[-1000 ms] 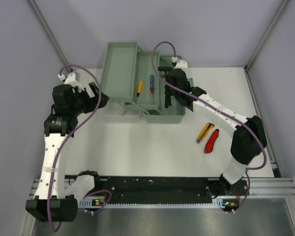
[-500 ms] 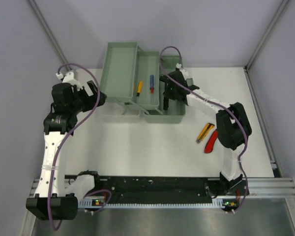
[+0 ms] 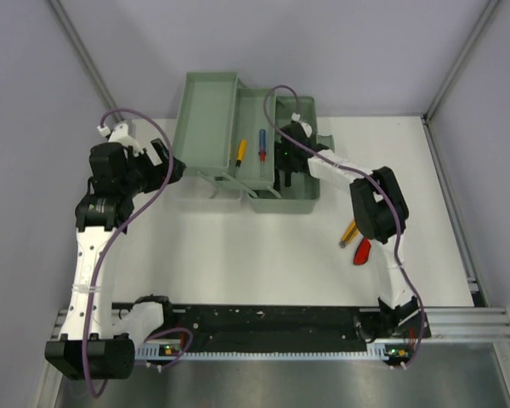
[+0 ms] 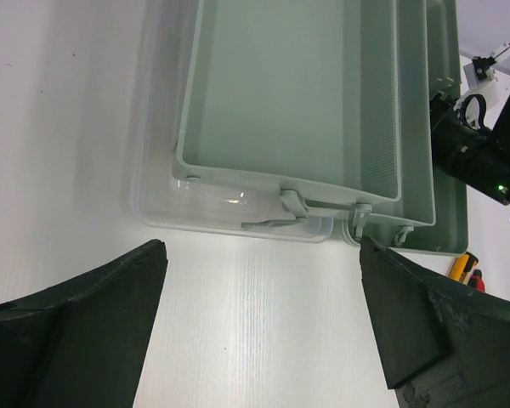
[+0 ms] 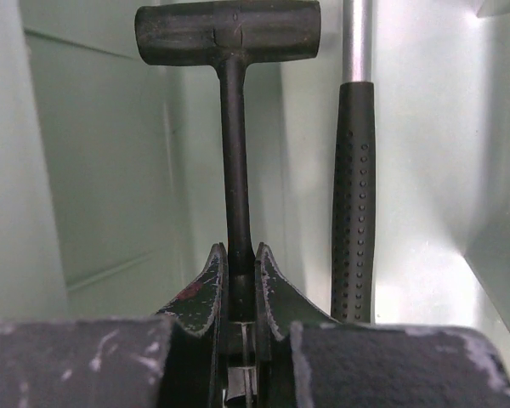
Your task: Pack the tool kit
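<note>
The grey-green toolbox (image 3: 206, 119) stands open at the back of the table with its trays folded out. My right gripper (image 3: 282, 172) reaches into its base compartment. In the right wrist view it (image 5: 238, 255) is shut on the handle of a black hammer (image 5: 228, 32), head pointing away. A second hammer (image 5: 354, 178) with a dotted black grip lies beside it. A yellow-handled screwdriver (image 3: 240, 153) and a blue one (image 3: 262, 144) lie in the middle tray. My left gripper (image 4: 263, 331) is open and empty over the table, just short of the box's translucent lid (image 4: 195, 200).
A yellow cutter (image 3: 350, 230) and a red cutter (image 3: 362, 252) lie on the white table to the right of the box, below my right arm's elbow. The left tray (image 4: 289, 85) holds nothing. Grey walls close in the back and sides.
My right arm has folded in, its elbow swinging left toward the box, while the gripper has moved down into the base with the hammer. My left arm has hardly moved.
</note>
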Tool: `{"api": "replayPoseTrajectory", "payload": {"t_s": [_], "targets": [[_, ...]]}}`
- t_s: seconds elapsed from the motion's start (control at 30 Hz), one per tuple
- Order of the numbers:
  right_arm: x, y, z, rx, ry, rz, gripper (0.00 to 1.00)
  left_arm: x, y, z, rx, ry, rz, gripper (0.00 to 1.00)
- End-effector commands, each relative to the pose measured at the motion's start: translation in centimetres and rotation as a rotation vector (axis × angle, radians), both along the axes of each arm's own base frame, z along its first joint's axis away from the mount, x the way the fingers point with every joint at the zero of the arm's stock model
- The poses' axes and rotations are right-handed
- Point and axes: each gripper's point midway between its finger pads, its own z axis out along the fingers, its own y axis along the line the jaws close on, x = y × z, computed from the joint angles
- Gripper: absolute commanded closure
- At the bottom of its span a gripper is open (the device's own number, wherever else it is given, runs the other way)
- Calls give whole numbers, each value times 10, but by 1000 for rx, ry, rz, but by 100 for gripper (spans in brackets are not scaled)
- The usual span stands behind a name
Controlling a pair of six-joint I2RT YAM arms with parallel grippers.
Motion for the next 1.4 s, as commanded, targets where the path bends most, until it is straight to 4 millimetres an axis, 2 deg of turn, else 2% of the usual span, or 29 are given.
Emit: {"api": "replayPoseTrajectory", "payload": {"t_s": [0.0,0.1,0.17,0.23,0.3,0.47,0.63,0.7,0.8,0.87,0.93,1.0,1.03,1.07,1.1,1.17,1.27,1.37], "targets": [[17,7,7,-15,-38,-2,91,4,1,8,8,-38,-9,2],[18,3,3,-44,-32,-5,77,5,-1,7,-2,-34,-15,2],[17,0,8,-52,-37,-10,70,5,-2,7,-8,-34,-21,2],[14,-2,16,-53,-44,-9,72,5,-2,10,-7,-41,-21,2],[9,-6,38,-48,-62,-8,76,4,-2,12,-6,-44,-23,2],[-7,-24,92,-54,-129,-24,77,4,-11,16,-44,-52,-59,2],[-37,-55,141,-78,-202,-56,78,2,-25,22,-91,-67,-124,2],[-52,-70,162,-84,-238,-77,78,-2,-38,30,-107,-92,-209,2],[-80,-103,179,-114,-268,-126,77,-10,-56,44,-119,-122,-310,4],[-102,-127,181,-133,-267,-167,77,-21,-77,57,-120,-156,-418,4],[-125,-148,163,-156,-231,-195,75,-33,-97,70,-120,-212,-543,4],[-143,-168,153,-161,-199,-237,72,-46,-118,80,-141,-261,-650,3],[-153,-180,140,-177,-164,-256,68,-53,-129,81,-166,-272,-706,3],[-160,-190,132,-198,-147,-280,59,-60,-140,84,-184,-292,-761,2],[-170,-204,122,-229,-122,-325,52,-67,-149,84,-200,-302,-816,2],[-184,-224,99,-245,-61,-389,44,-76,-166,80,-203,-305,-893,2],[-206,-247,61,-188,76,-493,41,-87,-185,75,-206,-290,-965,2],[-220,-265,37,-223,130,-561,39,-92,-196,71,-201,-284,-1011,2]]}}
